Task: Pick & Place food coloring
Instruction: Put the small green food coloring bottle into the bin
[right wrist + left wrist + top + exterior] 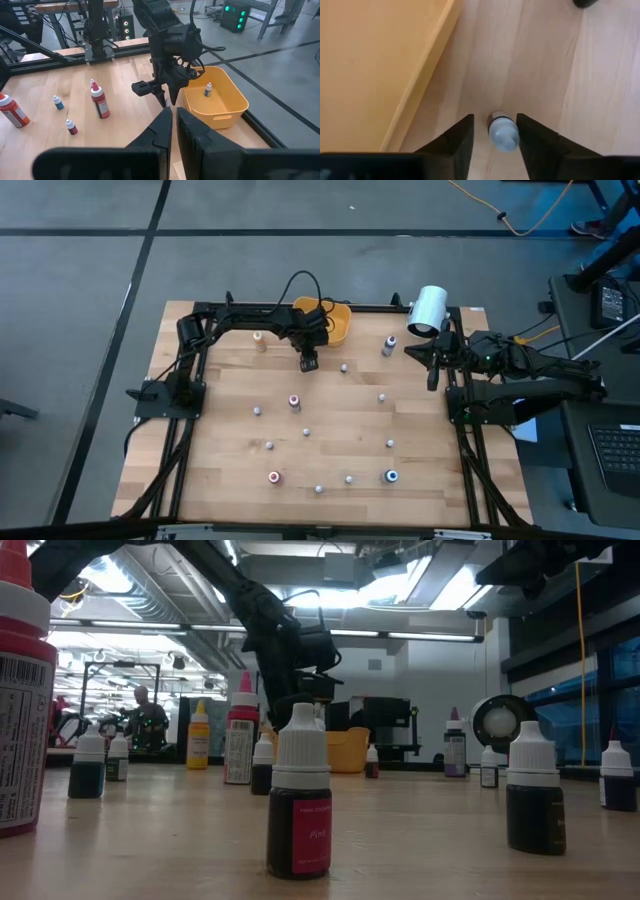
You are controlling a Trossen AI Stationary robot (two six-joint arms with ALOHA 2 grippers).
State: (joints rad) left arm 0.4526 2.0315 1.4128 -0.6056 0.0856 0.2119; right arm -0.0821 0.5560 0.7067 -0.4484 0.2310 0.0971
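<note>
My left gripper (308,364) hangs over the far middle of the table, just near-side of the orange bowl (345,318), pointing down and open. In the left wrist view its fingers stand on either side of a tiny bottle with a pale top (503,133), seen from above, with the bowl's wall (370,60) beside it. One small white-topped bottle (208,90) stands inside the bowl. Several more tiny bottles stand scattered on the table (294,401). My right gripper (432,378) waits shut at the table's right edge. My left gripper (495,120) comes from above with a finger on each side of the bottle's top. A clear gap shows between one finger (462,137) and the bottle. The other finger (530,135) lies right beside the cap; I cannot tell whether it touches.
A big white cylinder (428,310) lies at the far right corner, by the right arm. Taller red-topped bottles (99,102) and a yellow one (199,735) stand on the table's left part. Black frame rails run along the table's edges. The low view shows a person far behind.
</note>
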